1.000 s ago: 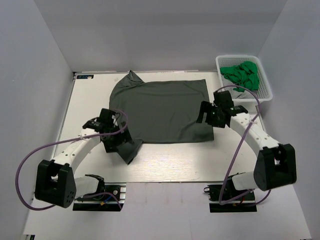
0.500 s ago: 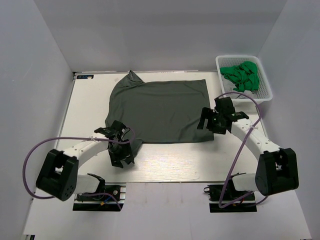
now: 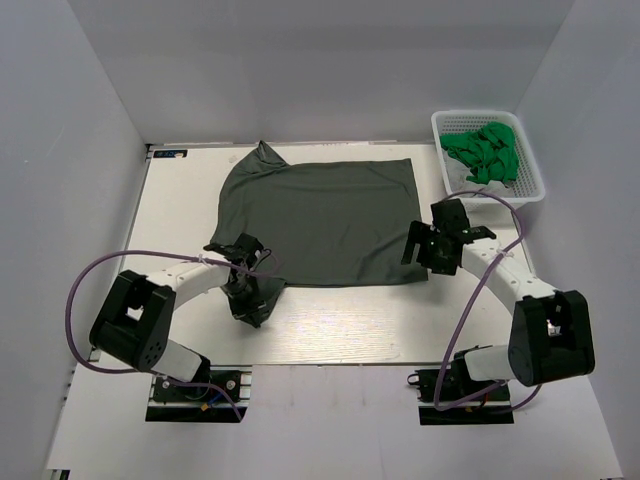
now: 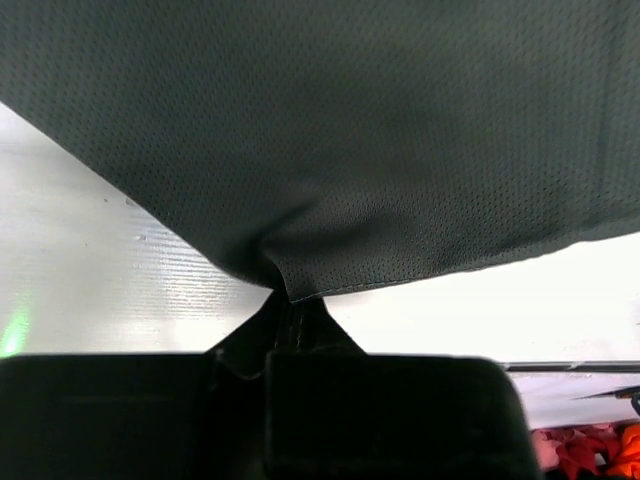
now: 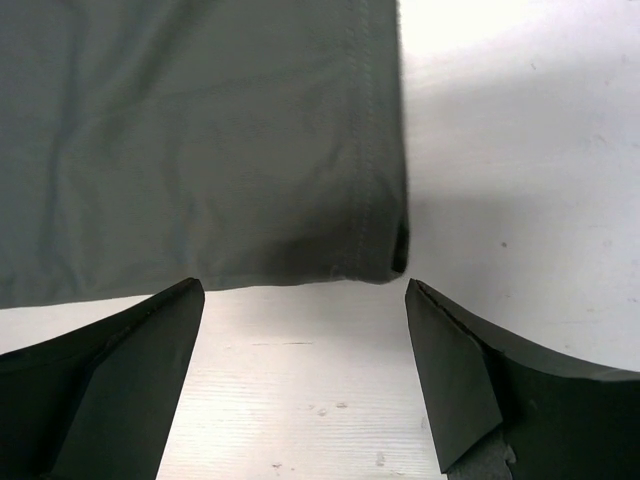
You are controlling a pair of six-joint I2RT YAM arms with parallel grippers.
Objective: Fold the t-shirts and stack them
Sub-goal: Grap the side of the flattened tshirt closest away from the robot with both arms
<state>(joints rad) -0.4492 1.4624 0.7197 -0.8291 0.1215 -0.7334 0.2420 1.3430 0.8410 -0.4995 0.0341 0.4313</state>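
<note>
A dark charcoal t-shirt (image 3: 320,215) lies spread flat on the white table, its left sleeve trailing toward the near edge. My left gripper (image 3: 250,303) is shut on that sleeve's tip. In the left wrist view the cloth (image 4: 320,130) bunches into the closed jaws of the left gripper (image 4: 292,312). My right gripper (image 3: 419,247) hovers open at the shirt's near right corner. In the right wrist view that hem corner (image 5: 385,255) lies just beyond the right gripper (image 5: 305,335), with nothing between the fingers. Green t-shirts (image 3: 485,150) sit crumpled in the basket.
A white lattice basket (image 3: 533,188) stands at the far right corner of the table (image 3: 340,335). Grey walls close in the left, right and far sides. Purple cables loop from both arms.
My left gripper swung down to the sleeve tip and closed on it. My right gripper edged slightly nearer along the shirt's right corner and stays open.
</note>
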